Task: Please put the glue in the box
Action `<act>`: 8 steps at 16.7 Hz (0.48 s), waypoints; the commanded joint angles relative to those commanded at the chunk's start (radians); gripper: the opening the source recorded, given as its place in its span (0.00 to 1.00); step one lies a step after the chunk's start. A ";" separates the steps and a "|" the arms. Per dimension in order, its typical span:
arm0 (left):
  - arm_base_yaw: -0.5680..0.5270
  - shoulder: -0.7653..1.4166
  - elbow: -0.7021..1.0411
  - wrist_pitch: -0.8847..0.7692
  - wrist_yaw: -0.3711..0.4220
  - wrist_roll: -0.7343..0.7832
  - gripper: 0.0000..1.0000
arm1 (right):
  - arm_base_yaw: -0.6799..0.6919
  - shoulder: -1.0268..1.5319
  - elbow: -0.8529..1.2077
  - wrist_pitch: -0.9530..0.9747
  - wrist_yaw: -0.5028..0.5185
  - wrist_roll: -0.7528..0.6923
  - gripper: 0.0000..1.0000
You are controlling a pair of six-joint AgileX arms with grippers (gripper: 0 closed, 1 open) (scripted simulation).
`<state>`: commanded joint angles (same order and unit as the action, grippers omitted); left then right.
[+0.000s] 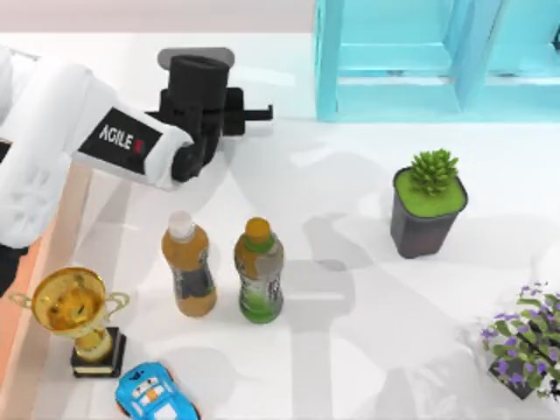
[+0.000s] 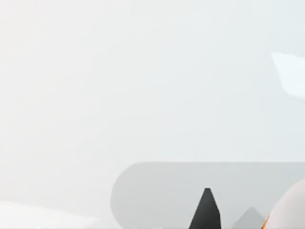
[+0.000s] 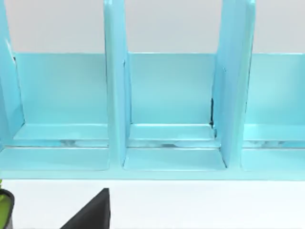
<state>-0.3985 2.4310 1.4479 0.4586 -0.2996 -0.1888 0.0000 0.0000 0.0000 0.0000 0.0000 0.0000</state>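
My left arm reaches in from the left of the top view. Its black gripper [image 1: 255, 112] hangs above the far left of the table, pointing right. In the left wrist view one black fingertip [image 2: 206, 207] shows. To its right, across a clear gap, is a white rounded body with an orange label edge, the glue [image 2: 288, 210], so the gripper is not shut on it. The gripper hides the glue from above. The box [image 1: 31, 324] is a salmon-orange strip at the left edge, mostly under my left arm. One black fingertip [image 3: 97, 205] of my right gripper faces the light-blue shelf.
An amber bottle [image 1: 188, 264] and a green bottle [image 1: 259, 271] stand mid-table. A gold trophy [image 1: 74, 308] and a blue toy car [image 1: 156, 395] sit front left. The light-blue shelf [image 1: 411, 57] is at the back right, a succulent pot [image 1: 426, 210] at the right and a purple-flowered plant [image 1: 523, 346] at the front right.
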 joint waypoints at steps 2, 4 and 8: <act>0.000 0.000 0.000 0.000 0.000 0.000 0.00 | 0.000 0.000 0.000 0.000 0.000 0.000 1.00; 0.000 0.000 0.000 0.000 0.000 0.000 0.00 | 0.000 0.000 0.000 0.000 0.000 0.000 1.00; 0.002 -0.036 0.012 -0.035 0.000 0.001 0.00 | 0.000 0.000 0.000 0.000 0.000 0.000 1.00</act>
<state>-0.3969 2.3946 1.4595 0.4233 -0.2991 -0.1875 0.0000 0.0000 0.0000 0.0000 0.0000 0.0000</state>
